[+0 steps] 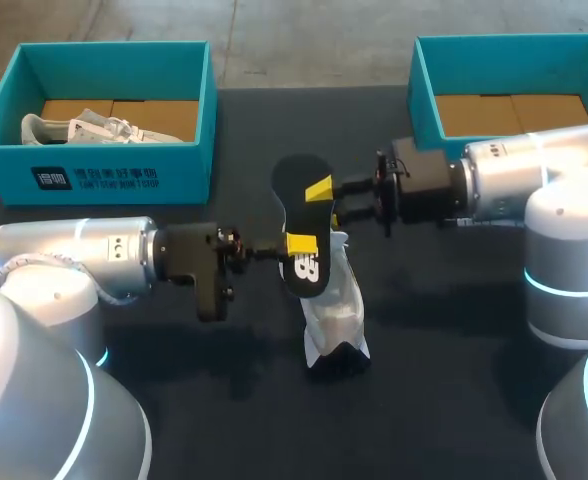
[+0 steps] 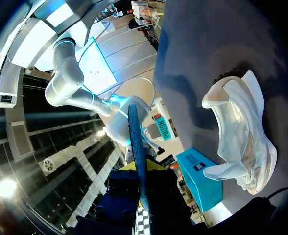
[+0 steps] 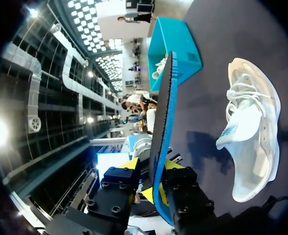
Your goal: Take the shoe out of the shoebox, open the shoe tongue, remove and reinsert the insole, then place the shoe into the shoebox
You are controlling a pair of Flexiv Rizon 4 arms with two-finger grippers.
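The black insole (image 1: 292, 180) is held up off the tabletop (image 1: 454, 330) at mid-table, pinched from one side. The left gripper (image 1: 302, 244) is clenched on its nearer end and the right gripper (image 1: 321, 190) is not yet closed on its middle edge. In both wrist views the insole runs edge-on between the yellow-tipped fingers.

The white shoe (image 1: 336, 310) lies directly below and just nearer than the insole. It lies lengthwise toward the robot with its laces loose. Whether the insole's lower end touches it cannot be told.

The left shoebox (image 1: 114, 170) stands at the far left with a second shoe (image 1: 84, 128) lying inside. The right shoebox (image 1: 424, 100) stands at the far right, showing only its cardboard floor. Both boxes are well apart from the shoe.

The right arm's wrist crosses just in front of the right shoebox's near wall. The left arm's wrist sits close beside the shoe's left. Bare dark tabletop lies between the boxes and to the shoe's right. The robot's bases fill both near corners.
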